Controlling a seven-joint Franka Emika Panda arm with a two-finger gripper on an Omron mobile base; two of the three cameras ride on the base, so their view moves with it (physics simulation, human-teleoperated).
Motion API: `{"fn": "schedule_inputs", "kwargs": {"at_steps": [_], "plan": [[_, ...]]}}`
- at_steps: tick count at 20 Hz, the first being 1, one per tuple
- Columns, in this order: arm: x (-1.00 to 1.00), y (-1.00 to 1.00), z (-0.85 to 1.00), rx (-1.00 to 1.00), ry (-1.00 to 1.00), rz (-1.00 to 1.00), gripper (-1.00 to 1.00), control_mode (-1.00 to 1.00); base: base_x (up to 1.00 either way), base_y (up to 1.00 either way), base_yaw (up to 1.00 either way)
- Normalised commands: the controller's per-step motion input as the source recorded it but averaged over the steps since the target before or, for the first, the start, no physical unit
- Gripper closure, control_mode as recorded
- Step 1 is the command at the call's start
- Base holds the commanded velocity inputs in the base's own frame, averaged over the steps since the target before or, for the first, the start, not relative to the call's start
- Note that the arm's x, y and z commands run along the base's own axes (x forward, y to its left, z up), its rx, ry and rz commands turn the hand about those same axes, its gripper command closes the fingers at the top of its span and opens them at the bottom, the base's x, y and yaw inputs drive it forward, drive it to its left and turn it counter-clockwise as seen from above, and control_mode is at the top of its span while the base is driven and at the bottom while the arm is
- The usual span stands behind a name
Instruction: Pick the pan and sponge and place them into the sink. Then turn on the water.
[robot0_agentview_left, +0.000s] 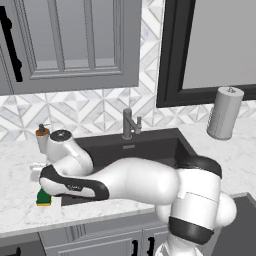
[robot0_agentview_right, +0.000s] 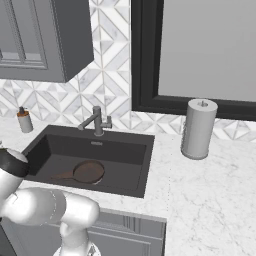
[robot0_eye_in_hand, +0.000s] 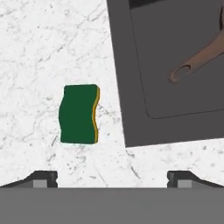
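My tool (robot0_eye_in_hand: 112, 178) hung over the white marble counter (robot0_eye_in_hand: 35, 43) with its two dark tips spread wide and nothing between them. The sponge (robot0_eye_in_hand: 78, 114) lay flat on the counter, green face up with its yellow layer showing along one edge, just beside the rim of the sink (robot0_eye_in_hand: 127, 87) but not touching it, and well short of my tips. In the left base view my arm reached down to the left of the sink, and the sponge (robot0_agentview_left: 44, 198) peeked out beneath my hand near the counter's front edge. The pan (robot0_agentview_right: 88, 171) sat on the floor of the dark basin (robot0_agentview_right: 125, 150), its long handle pointing toward the left wall. The faucet (robot0_agentview_right: 96, 121) stood behind the basin, a paper towel roll (robot0_agentview_right: 198, 129) upright on the counter to its right.
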Motion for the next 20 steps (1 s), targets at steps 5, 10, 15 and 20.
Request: {"fn": "schedule_inputs", "kwargs": {"at_steps": [5,10,15,20], "plan": [[0.01,0.39,-0.32,-0.11,0.04,0.05,-1.00,-1.00,0.00,0.00,0.00],[0.15,0.44,-0.15,-0.14,0.02,0.00,-1.00,-1.00,0.00,0.00,0.00],[0.25,0.22,-0.15,-0.06,0.00,0.02,-1.00,-1.00,0.00,0.00,0.00],[0.33,0.08,-0.28,-0.02,0.00,0.03,-1.00,-1.00,0.00,0.00,0.00]]}}
